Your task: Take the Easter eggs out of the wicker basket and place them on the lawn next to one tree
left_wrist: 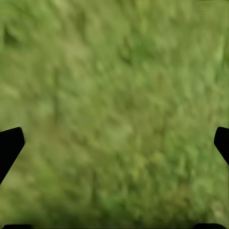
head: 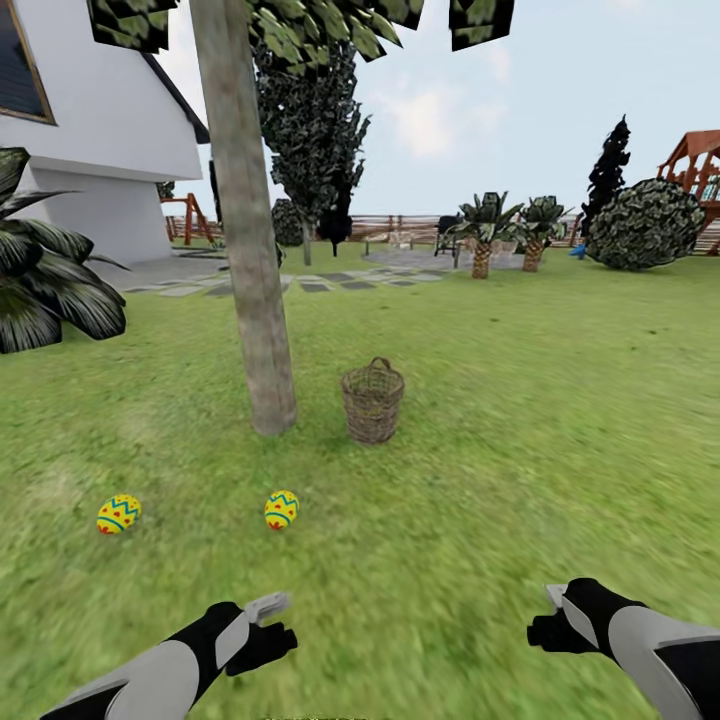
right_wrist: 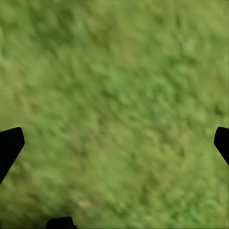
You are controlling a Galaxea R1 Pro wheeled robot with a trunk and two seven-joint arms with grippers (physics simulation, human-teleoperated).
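Low over the short green lawn (head: 560, 400), both black grippers, left (head: 268, 625) and right (head: 548, 618), are hanging spread and empty. Two yellow zigzag-striped eggs (head: 118, 514) (head: 281, 509) are lying near the grey-brown tree trunk (head: 250, 280); reaching into the brown wicker basket (head: 372, 402) beside it risks tipping it.

Head camera: high, facing forward and down across the lawn (head: 520, 400) toward tree (head: 250, 300), wicker basket (head: 372, 402) and distant fence. Both wrist cameras: close above grass (left_wrist: 114, 95), facing down, fingertips (right_wrist: 10, 145) at frame edges. Shared ground: lawn only.
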